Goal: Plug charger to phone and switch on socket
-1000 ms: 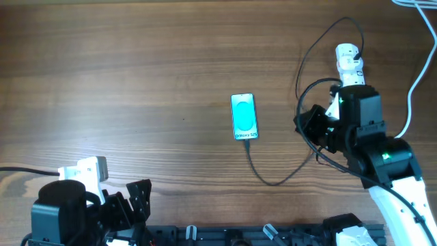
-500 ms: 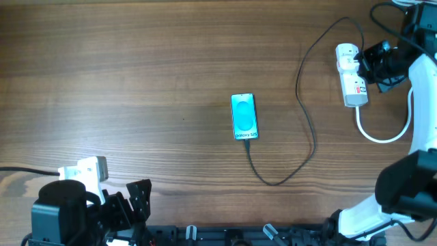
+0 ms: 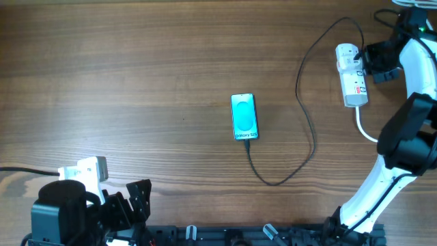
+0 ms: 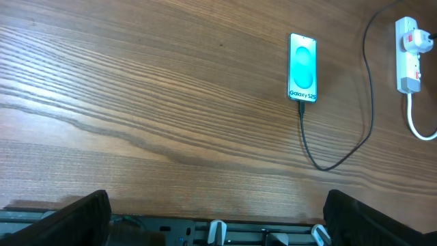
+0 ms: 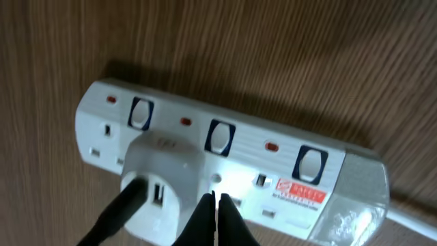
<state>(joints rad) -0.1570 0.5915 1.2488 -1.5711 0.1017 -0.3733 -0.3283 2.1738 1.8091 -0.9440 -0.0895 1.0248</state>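
Observation:
The phone [image 3: 244,117] lies mid-table with its cyan screen up; it also shows in the left wrist view [image 4: 303,67]. The thin black charger cable [image 3: 305,123] runs from the phone's near end in a loop up to a white adapter [image 5: 158,191] plugged into the white socket strip [image 3: 350,75]. In the right wrist view the socket strip [image 5: 287,171] shows three dark rocker switches and red marks. My right gripper [image 5: 215,199] is shut and empty, its tips just over the strip beside the adapter. My left gripper [image 4: 215,225] is open and empty at the table's near edge.
A thicker white cord [image 3: 365,126] leaves the strip's grey end and curves toward the far right corner. A black rail [image 4: 218,229] runs along the near table edge. Bare wooden tabletop [image 3: 123,75] spans the left and middle.
My right arm has swung from the near right of the table up to the far right corner. Its gripper has settled over the socket strip. The phone, cable and left arm have not moved.

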